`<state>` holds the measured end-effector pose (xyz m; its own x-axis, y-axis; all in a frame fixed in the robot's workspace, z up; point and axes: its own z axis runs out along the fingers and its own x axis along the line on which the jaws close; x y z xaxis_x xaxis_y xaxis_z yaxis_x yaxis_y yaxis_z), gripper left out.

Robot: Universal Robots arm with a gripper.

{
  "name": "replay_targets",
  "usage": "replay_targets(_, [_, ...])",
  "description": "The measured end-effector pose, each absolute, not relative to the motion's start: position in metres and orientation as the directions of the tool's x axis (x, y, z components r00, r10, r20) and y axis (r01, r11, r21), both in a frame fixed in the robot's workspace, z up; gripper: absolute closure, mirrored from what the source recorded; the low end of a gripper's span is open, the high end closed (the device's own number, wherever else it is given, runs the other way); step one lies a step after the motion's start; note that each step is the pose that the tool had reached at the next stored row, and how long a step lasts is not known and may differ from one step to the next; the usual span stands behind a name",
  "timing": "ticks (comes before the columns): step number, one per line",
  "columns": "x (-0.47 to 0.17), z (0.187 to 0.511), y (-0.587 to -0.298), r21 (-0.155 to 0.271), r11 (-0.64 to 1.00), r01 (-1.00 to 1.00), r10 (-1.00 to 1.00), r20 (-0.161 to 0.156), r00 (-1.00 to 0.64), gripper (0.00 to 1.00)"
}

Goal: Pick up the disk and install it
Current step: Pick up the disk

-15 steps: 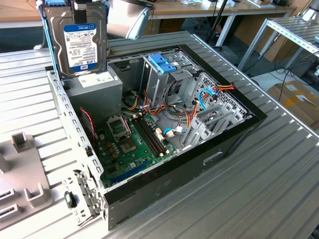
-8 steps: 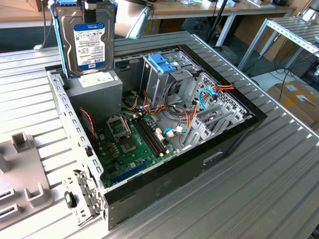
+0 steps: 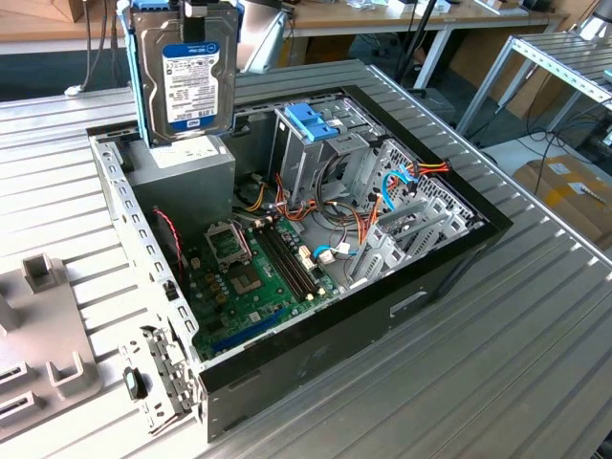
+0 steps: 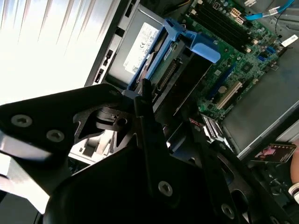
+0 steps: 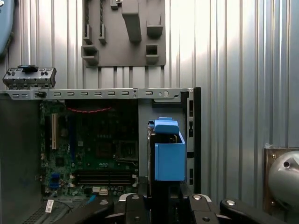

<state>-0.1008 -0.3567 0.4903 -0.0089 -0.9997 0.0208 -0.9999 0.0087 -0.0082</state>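
Observation:
The disk [image 3: 186, 81], grey metal with a white and blue label in light-blue carrier rails, hangs upright at the exterior view's upper left, above the open computer case [image 3: 316, 373]. My gripper [image 3: 196, 10] is shut on its top edge. Both wrist views look down the disk edge-on: its blue carrier [image 5: 168, 156] [image 4: 194, 44] points toward the case's inside from between my black fingers [image 5: 135, 203] [image 4: 145, 100]. The metal drive cage [image 3: 316, 158] with its blue latch [image 3: 311, 120] stands at the back of the case, to the exterior view's right of the disk.
Under the disk sits the grey power supply [image 3: 186, 177], with the green motherboard [image 3: 244, 277] and loose cables [image 3: 382, 186] beside it. A grey fixture plate [image 3: 38, 335] lies on the ribbed metal table [image 3: 497, 363]. An open metal expansion-slot latch sticks out from the case.

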Motion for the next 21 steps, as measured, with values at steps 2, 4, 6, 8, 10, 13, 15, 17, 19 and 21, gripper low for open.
replay_targets(2, [-0.096, 0.49, -0.357, -0.008, 0.009, -1.0, -1.0, 0.021, -0.009, 0.65])
replay_targets(4, [-0.091, 0.49, -0.357, -0.008, 0.009, -1.0, -1.0, 0.021, -0.009, 0.65])
replay_targets(6, [-0.085, 0.49, -0.356, -0.008, 0.009, -1.0, -1.0, 0.021, -0.009, 0.65])
replay_targets(8, [-0.077, 0.49, -0.356, -0.008, 0.009, -1.0, -1.0, 0.021, -0.009, 0.65])
replay_targets(10, [-0.067, 0.49, -0.356, -0.008, 0.009, -1.0, -1.0, 0.021, -0.009, 0.65])
replay_targets(13, [-0.055, 0.49, -0.356, -0.008, 0.009, -1.0, -1.0, 0.021, -0.009, 0.65])
replay_targets(15, [-0.049, 0.49, -0.355, -0.008, 0.009, -1.0, -1.0, 0.021, -0.009, 0.65])
replay_targets(17, [-0.043, 0.49, -0.355, -0.008, 0.009, -1.0, -1.0, 0.021, -0.009, 0.65])
replay_targets(19, [-0.038, 0.49, -0.355, -0.008, 0.009, -1.0, -1.0, 0.021, -0.009, 0.65])
replay_targets(21, [-0.033, 0.49, -0.355, -0.008, 0.009, -1.0, -1.0, 0.021, -0.009, 0.65])
